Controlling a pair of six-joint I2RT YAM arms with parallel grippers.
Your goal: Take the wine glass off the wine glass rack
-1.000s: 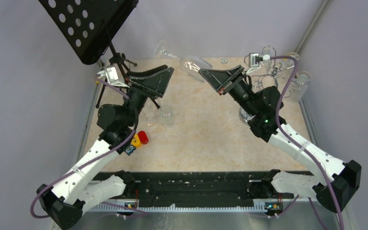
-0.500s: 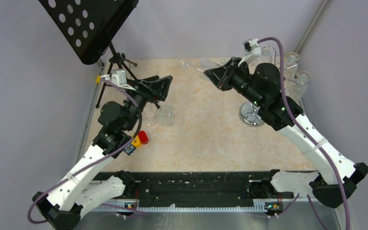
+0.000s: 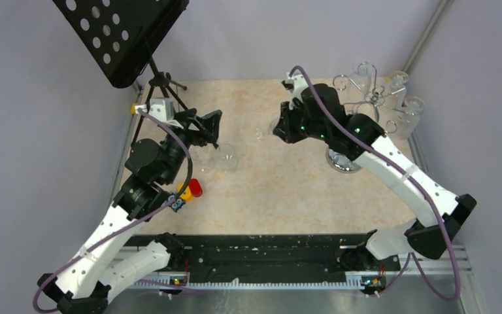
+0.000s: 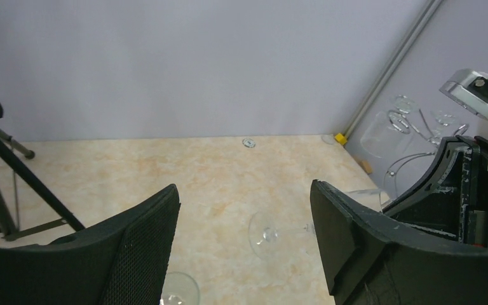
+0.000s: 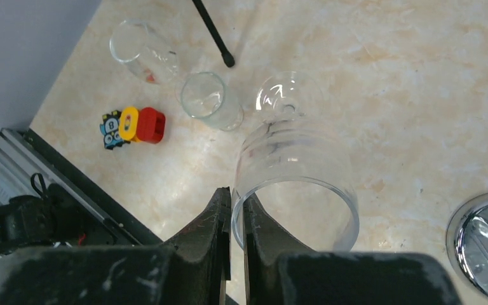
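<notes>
The chrome wine glass rack (image 3: 371,98) stands at the back right on its round mirrored base (image 3: 343,159); the base also shows in the right wrist view (image 5: 483,236). My right gripper (image 3: 278,128) is shut on the rim of a clear wine glass (image 5: 292,165), one finger inside the bowl and one outside (image 5: 237,194). The glass hangs away from the rack over the table's middle (image 3: 262,134), foot pointing mostly sideways to the left. Its foot shows in the left wrist view (image 4: 264,234). My left gripper (image 3: 214,129) is open and empty, facing that glass (image 4: 244,190).
Two other clear glasses (image 3: 226,157) (image 3: 202,158) stand on the table by my left gripper. A red and yellow toy (image 3: 190,190) lies near them. A black music stand (image 3: 121,36) on a tripod stands back left. More glasses (image 3: 410,110) hang on the rack.
My right arm has swung the glass from the back wall forward and down over the table's middle, clear of the rack. My left gripper has shifted down and to the left.
</notes>
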